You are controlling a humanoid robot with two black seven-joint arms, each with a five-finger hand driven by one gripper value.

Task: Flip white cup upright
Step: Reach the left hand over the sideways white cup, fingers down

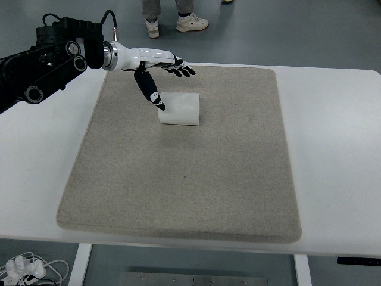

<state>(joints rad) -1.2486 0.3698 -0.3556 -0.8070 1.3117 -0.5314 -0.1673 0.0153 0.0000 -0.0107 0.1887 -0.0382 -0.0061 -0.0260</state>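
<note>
White cup on its side, unmarked, upper centre of grey mat; left hand above it, fingers spread, holding nothing.

A person (feet and lower legs only) is cut off by the top edge, like the cables at bottom left.

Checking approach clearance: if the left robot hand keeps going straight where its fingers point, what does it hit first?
Probably the mat: the left robot hand points right, above the far edge of the mat, passing behind the white cup. Height is unclear.
</note>
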